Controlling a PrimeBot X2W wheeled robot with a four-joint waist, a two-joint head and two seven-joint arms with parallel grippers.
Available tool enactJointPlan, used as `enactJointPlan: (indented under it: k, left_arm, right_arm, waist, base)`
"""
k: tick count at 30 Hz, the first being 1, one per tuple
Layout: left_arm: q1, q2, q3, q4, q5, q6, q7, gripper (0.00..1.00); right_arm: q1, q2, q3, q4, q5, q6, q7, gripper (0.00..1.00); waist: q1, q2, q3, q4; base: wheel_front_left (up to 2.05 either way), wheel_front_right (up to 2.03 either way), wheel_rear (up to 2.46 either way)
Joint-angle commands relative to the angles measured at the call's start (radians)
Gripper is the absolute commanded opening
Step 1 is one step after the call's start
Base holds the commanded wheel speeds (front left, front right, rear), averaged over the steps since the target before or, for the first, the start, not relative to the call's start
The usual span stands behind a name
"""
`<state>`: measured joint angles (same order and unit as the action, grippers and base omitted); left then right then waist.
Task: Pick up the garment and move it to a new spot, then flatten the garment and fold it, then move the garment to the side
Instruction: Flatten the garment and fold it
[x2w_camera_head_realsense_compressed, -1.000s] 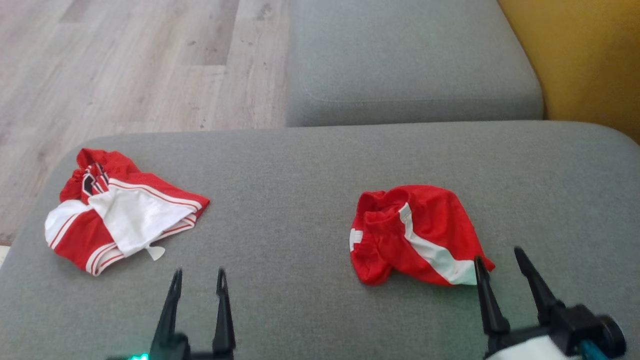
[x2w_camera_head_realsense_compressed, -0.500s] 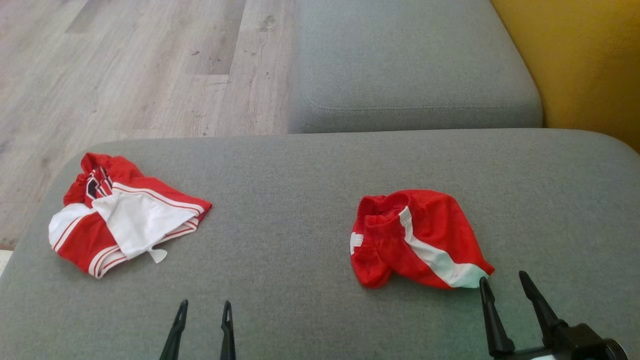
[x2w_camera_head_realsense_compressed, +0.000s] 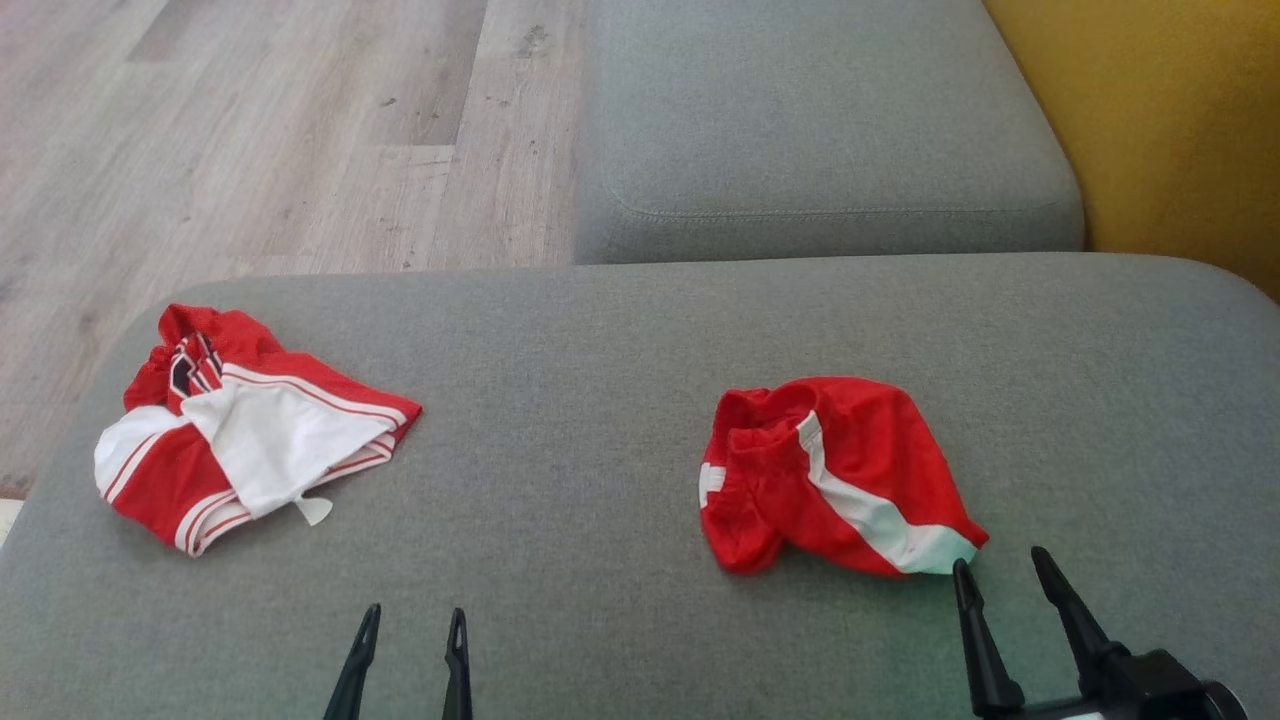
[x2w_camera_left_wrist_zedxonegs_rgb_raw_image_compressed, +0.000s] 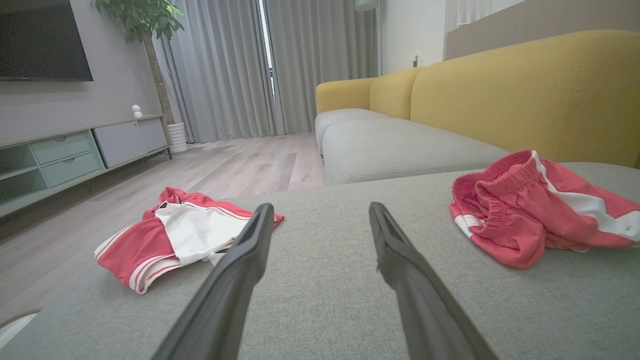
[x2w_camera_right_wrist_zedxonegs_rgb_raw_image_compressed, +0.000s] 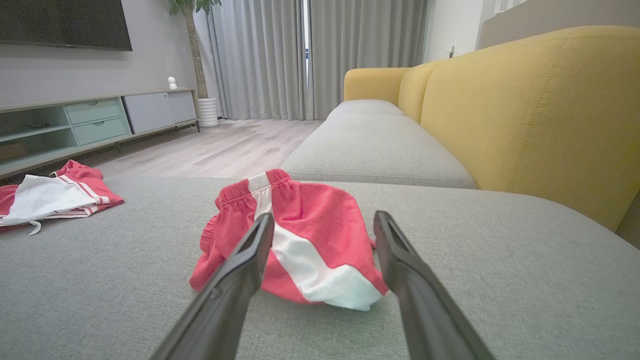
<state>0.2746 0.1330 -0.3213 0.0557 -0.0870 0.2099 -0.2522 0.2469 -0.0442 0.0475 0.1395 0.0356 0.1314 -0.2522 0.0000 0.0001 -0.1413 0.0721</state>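
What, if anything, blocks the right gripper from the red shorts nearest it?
Likely nothing, so yes: the open right gripper points at the near corner of the shorts, over bare cushion.

Red shorts (x2w_camera_head_realsense_compressed: 868, 448) with a white stripe — grey cushion (x2w_camera_head_realsense_compressed: 560, 350), yellow backrest (x2w_camera_head_realsense_compressed: 1170, 110).
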Motion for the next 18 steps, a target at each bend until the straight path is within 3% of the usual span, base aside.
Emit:
enactJointPlan:
  k: [1, 6, 11, 16, 18]
  left_arm:
    - [-0.050, -0.016, 0.041, -0.025, 0.010, -0.004, -0.010, 1.00]
    - [-0.054, -0.023, 0.045, -0.015, 0.009, -0.019, -0.010, 1.00]
    - [-0.089, -0.042, 0.034, 0.041, -0.051, -0.076, -0.006, 1.00]
    - [-0.187, -0.055, -0.006, 0.067, -0.093, -0.133, 0.103, 1.00]
    - [-0.253, -0.062, -0.047, 0.056, -0.110, -0.175, 0.174, 1.00]
  right_arm:
    - [-0.038, -0.006, 0.024, -0.026, 0.009, -0.001, -0.010, 1.00]
    - [-0.041, -0.006, 0.027, -0.025, 0.009, -0.001, -0.010, 1.00]
    - [-0.049, -0.006, 0.037, -0.029, 0.001, -0.001, -0.010, 1.00]
    - [-0.061, -0.006, 0.050, -0.037, -0.005, -0.001, -0.010, 1.00]
    - [-0.068, -0.006, 0.058, -0.040, -0.003, -0.001, -0.010, 1.00]
  waist:
    - [0.0000, -0.0001, 0.000, 0.000]
    - [0.0000, -0.0001, 0.003, -0.001]
    - [0.0000, -0.0001, 0.020, -0.017]
    - [0.0000, -0.0001, 0.048, -0.035]
    - [0.0000, -0.0001, 0.066, -0.047]
  base:
    - [0.00, 0.00, 0.00]
    - [0.00, 0.00, 0.00]
    - [0.00, 0.00, 0.00]
    - [0.00, 0.00, 0.00]
    - [0.00, 0.00, 0.00]
